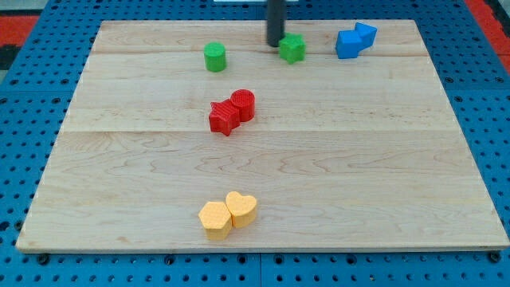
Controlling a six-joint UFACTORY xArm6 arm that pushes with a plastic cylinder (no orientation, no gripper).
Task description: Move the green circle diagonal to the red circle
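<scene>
My tip (pixel 275 44), the only end effector here, a plain rod with nothing to open or close, is resting on the bench (pixel 382 183) near the view's top, clamped on nothing. Just beside it toward the view's right, a green star-like block (pixel 293 49) is sitting almost touching it. The green circle (pixel 214 57), the block to be moved, is standing apart from my tip toward the view's left and slightly lower. The red circle (pixel 244 104) is lying below my tip, a little left, pressed against a red star (pixel 225 118). Farther right of my tip, two blue blocks (pixel 355 41) are huddling together, and far below, two yellow blocks (pixel 228 214), one a heart, are touching. Judging by this, my tip is probably standing on the green circle's right so it can push that block, though it is not touching it yet.
</scene>
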